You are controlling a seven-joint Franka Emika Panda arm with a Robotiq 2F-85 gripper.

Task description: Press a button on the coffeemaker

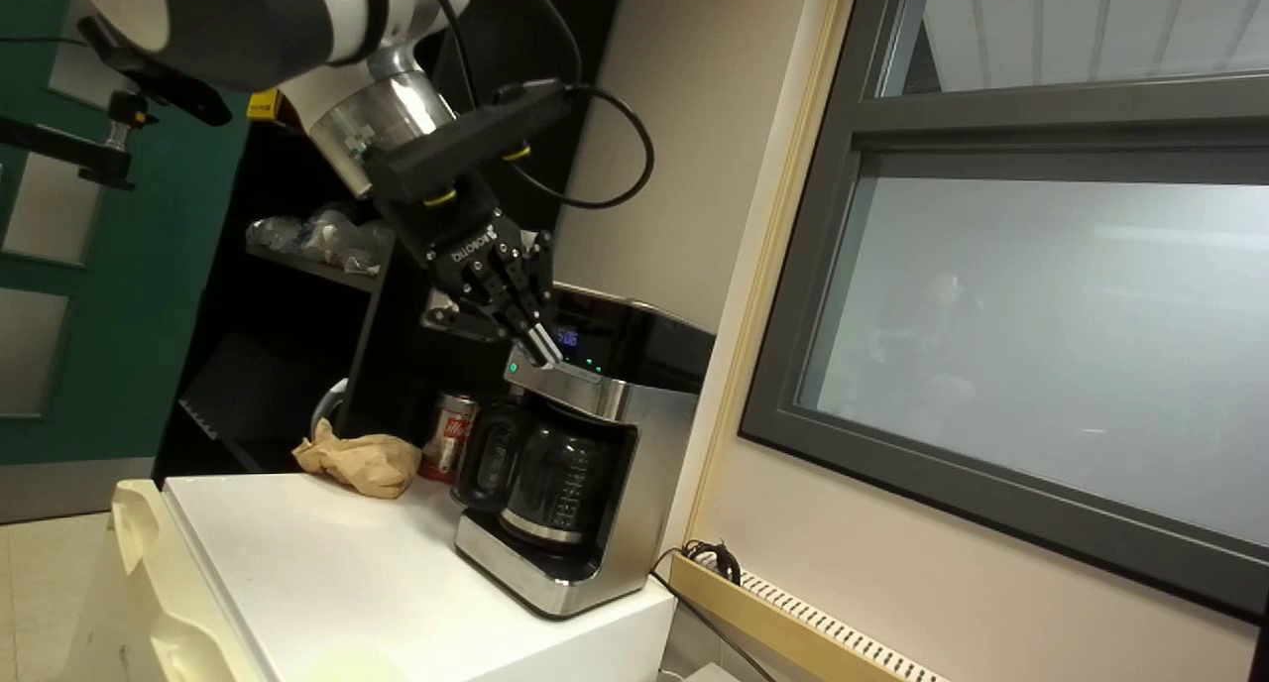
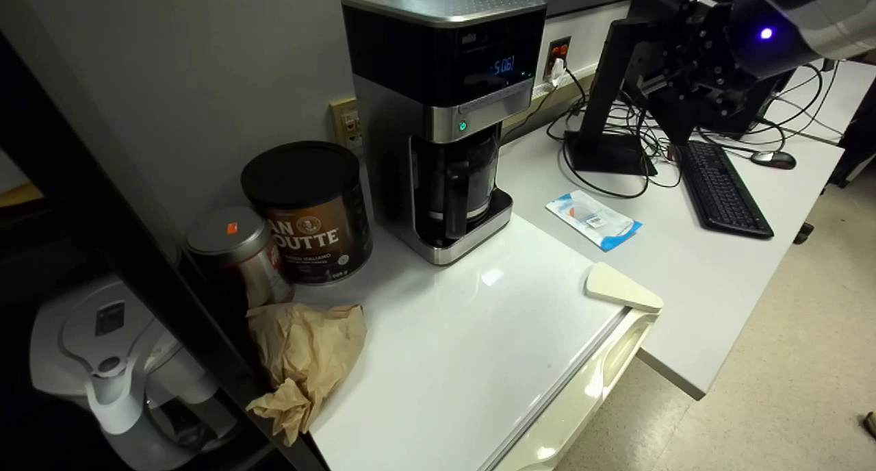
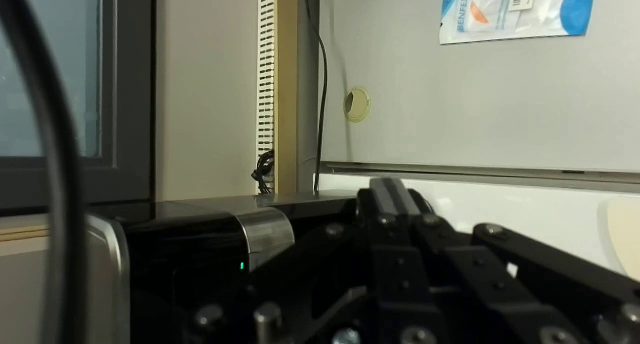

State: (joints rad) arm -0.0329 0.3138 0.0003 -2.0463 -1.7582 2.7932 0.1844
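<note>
The coffeemaker is black and silver and stands upright at the wall. It also shows in an exterior view and at the lower left of the wrist view. Its carafe is in place. The front display is lit, and a green-lit power button sits on the silver strip. My gripper is shut and empty; its fingertips also show in the wrist view. They overlap the panel in an exterior view, but a gap shows between gripper and coffeemaker from elsewhere.
A brown paper bag, a small can and a large coffee tin stand beside the coffeemaker on the white cabinet. A monitor stand, cables, keyboard and packet are on the adjoining desk.
</note>
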